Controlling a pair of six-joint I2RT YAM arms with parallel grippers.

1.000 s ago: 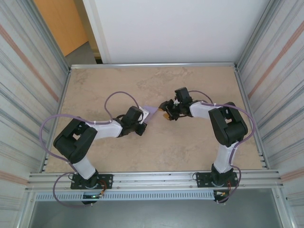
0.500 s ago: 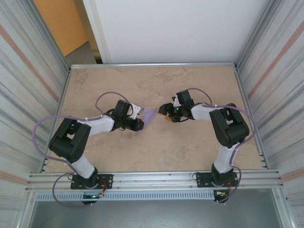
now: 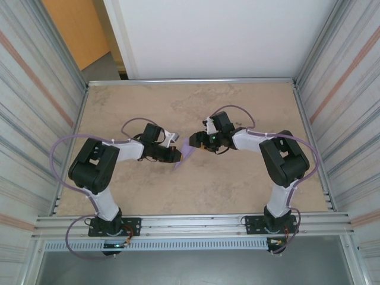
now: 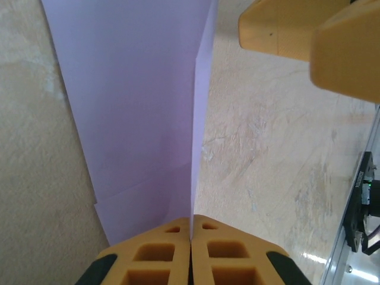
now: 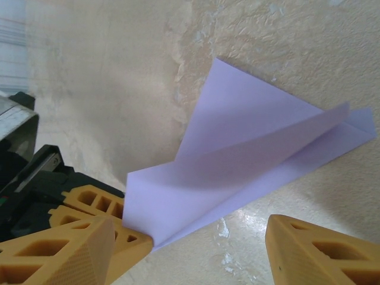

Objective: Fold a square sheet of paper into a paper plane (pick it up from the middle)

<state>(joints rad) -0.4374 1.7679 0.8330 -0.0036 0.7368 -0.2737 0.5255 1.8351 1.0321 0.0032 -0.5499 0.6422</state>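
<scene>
Right end effector (image 3: 198, 141) moved closer, released, beside paper plane (image 3: 184, 154); left end effector (image 4: 191, 230) clenched on it; wrist views show the crease.

paper plane (image 5: 237, 130) is smooth matt lilac paper, desk (image 5: 107, 71) looks like faintly glossy stone, left pincer (image 4: 191, 237) matt orange plastic

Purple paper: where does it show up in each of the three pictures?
Top external: the paper plane is mid-table, between the left gripper and the right gripper.
Left wrist: upper left, running down into the shut left gripper.
Right wrist: centre, between the fingers of the open right gripper.
Shared landmark: the left gripper pinching the plane's end.
</scene>
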